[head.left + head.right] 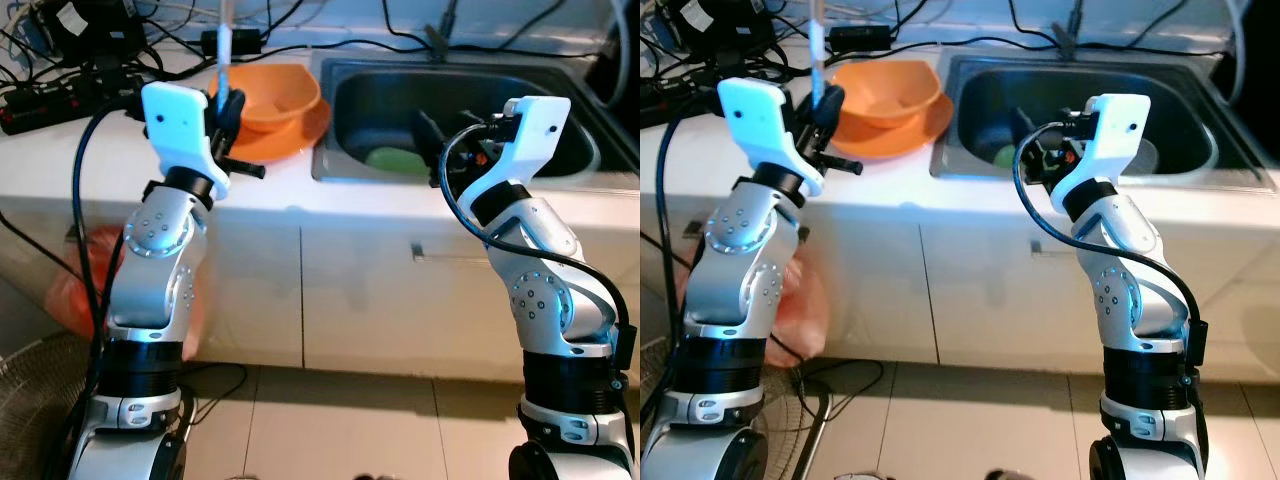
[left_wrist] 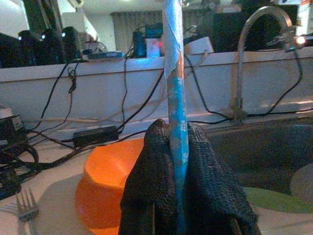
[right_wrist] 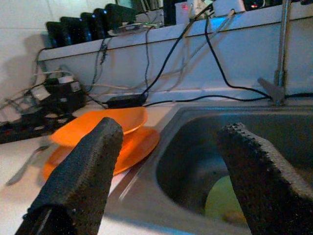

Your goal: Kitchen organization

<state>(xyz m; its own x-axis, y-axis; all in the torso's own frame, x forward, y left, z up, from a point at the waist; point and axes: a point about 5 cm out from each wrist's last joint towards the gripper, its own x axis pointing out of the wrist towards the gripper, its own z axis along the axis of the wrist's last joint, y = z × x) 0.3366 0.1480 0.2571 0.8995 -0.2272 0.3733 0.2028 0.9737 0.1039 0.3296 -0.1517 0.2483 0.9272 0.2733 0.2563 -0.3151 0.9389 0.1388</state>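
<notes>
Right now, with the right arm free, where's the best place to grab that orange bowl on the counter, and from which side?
Probably the orange bowl by its rim nearest the steel sink, coming from the sink side. It sits upright on an orange plate, so the thin raised rim suits the open right gripper, one finger inside and one outside.

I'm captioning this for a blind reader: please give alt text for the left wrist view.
The left gripper is shut on an upright blue stick. Behind it, an orange bowl sits on the counter beside a fork, a sink and tap.
</notes>
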